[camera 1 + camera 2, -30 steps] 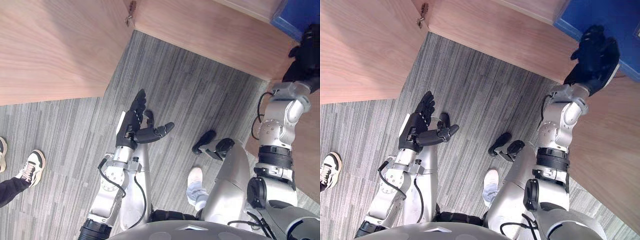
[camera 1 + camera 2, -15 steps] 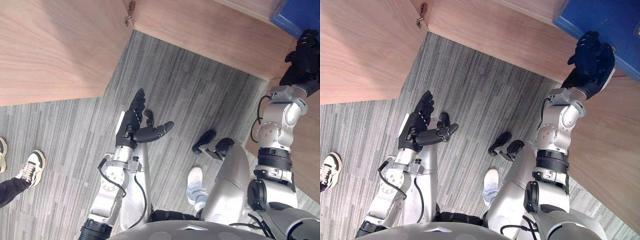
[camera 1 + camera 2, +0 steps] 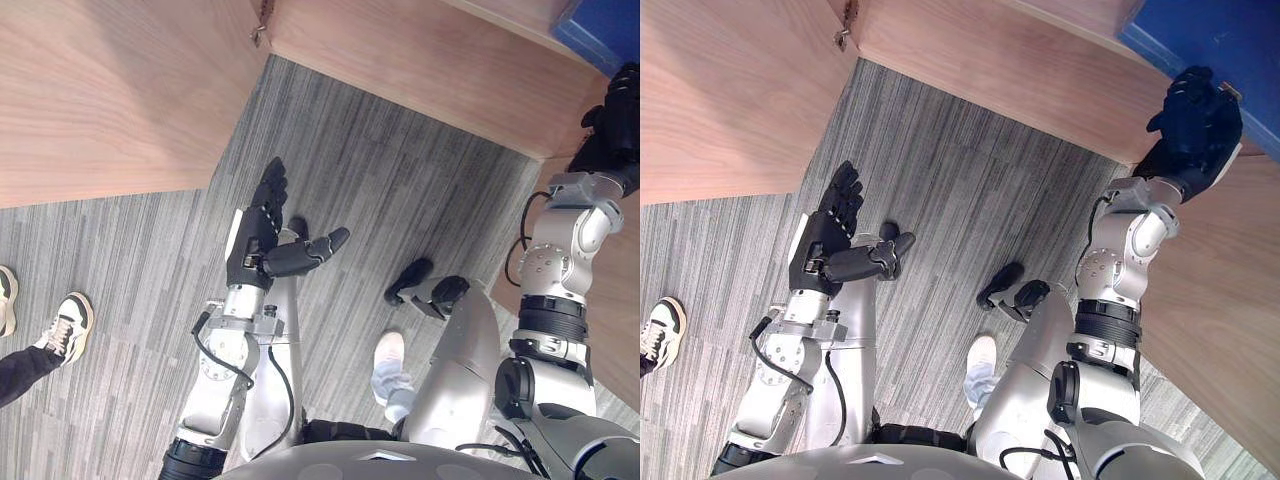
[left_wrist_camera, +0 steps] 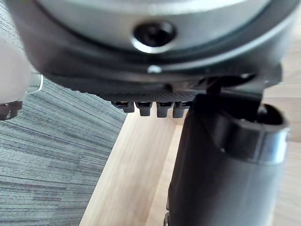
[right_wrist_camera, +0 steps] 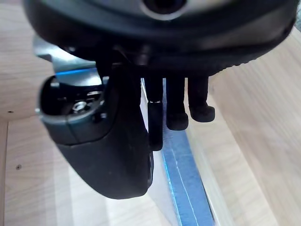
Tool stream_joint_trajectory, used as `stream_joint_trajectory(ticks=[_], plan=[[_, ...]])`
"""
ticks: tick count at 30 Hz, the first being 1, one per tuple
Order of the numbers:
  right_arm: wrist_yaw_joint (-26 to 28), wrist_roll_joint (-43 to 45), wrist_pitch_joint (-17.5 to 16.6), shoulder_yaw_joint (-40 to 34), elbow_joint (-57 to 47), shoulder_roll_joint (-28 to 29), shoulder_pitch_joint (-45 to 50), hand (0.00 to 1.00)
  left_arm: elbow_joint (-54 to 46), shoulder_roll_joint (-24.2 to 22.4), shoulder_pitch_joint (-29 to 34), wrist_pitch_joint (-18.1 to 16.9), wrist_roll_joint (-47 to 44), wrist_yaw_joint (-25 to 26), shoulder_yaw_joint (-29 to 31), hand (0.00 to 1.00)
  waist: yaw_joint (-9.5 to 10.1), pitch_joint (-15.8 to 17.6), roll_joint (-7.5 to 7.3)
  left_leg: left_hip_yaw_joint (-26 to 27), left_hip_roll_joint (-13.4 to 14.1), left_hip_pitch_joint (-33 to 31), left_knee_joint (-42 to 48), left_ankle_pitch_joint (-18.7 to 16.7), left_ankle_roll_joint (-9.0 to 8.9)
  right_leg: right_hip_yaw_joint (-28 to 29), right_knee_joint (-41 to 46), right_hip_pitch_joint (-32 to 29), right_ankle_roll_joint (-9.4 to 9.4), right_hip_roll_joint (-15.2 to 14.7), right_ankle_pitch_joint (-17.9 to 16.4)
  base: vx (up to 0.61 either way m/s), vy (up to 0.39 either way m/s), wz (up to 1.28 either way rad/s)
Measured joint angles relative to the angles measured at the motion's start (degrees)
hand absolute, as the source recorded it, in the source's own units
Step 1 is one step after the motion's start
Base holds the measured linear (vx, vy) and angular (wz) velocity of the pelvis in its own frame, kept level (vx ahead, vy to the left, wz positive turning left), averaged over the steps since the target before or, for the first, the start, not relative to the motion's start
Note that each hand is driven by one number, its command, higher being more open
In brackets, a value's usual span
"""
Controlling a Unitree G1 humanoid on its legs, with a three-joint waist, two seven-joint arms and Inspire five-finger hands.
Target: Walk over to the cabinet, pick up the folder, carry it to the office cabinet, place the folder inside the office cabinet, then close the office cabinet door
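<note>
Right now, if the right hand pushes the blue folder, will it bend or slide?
Probably stiff: the folder has a straight, thick blue edge. It likely slides on the smooth wooden cabinet. An off-centre push from the right hand might turn it.

**Right robot hand up at the blue folder, left robot hand idle over the floor**

I see the right robot hand point(image 3: 1196, 120) raised at the upper right, its back toward me, fingers at the lower edge of the blue folder point(image 3: 1230, 45). I can't tell whether they touch it. The left robot hand point(image 3: 828, 240) hangs over the grey striped floor point(image 3: 970, 180), fingers straight, thumb out sideways, holding nothing. A wooden door point(image 3: 730, 90) fills the upper left, with a hinge point(image 3: 845, 13) at its top corner beside the cabinet panel point(image 3: 1020, 70). A person's shoe point(image 3: 662, 333) sits at the lower left.
</note>
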Motion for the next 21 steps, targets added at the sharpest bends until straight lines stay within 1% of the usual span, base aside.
stream_joint_trajectory(ticks=[4, 9, 12, 15, 21], plan=[[-1.22, 0.14, 1.11, -0.88, 1.40, -3.04, -2.36, 0.00, -0.61, -0.30, -0.42, 0.00, 0.00, 0.08, -0.57, 1.00, -0.11, 0.00, 0.00, -0.27, -0.35, -0.44, -1.00, 0.80, -0.05, -0.86, -0.83, -0.02, -0.16, -0.38, 0.42, 0.00, 0.000, 0.05], [-1.31, 1.00, 1.54, -1.22, 5.18, -10.61, -8.45, 0.00, -1.52, -0.35, -0.40, 0.00, -1.23, 0.04, -2.08, 1.00, -0.06, 0.00, 0.00, -0.74, -0.57, -0.97, -1.50, 1.35, 0.08, -1.77, -1.63, 0.27, -0.22, -0.40, 1.01, 0.00, 0.004, 0.02], [-1.24, 1.28, 1.83, -1.22, 7.52, -13.82, -11.76, 0.00, -1.53, -0.41, -0.38, 0.00, -1.85, 0.04, -2.20, 1.00, -0.07, 0.00, -0.01, -0.94, -0.90, -0.98, -2.01, 1.84, 0.10, -2.11, -1.87, 0.44, -0.22, -0.54, 1.13, -0.01, -0.005, 0.07], [-1.17, 3.37, 2.46, -1.00, 10.34, -16.49, -14.10, 0.00, -1.53, -0.44, -0.34, 0.00, -2.41, 0.05, -2.26, 1.00, 0.05, 0.01, -0.01, -1.36, -1.12, -1.10, -2.16, 2.14, -0.09, -2.53, -1.87, 0.63, -0.23, -0.56, 1.13, -0.01, -0.011, 0.06], [-0.97, 4.99, 2.49, -0.75, 12.62, -17.35, -15.22, 0.00, -1.53, -0.47, -0.34, 0.00, -2.43, -0.04, -3.44, 1.00, 0.03, 0.01, -0.02, -1.82, -1.20, -1.85, -1.99, 2.29, -0.09, -3.25, -1.86, 0.62, -0.24, -0.57, 1.14, 0.00, -0.001, 0.01]])
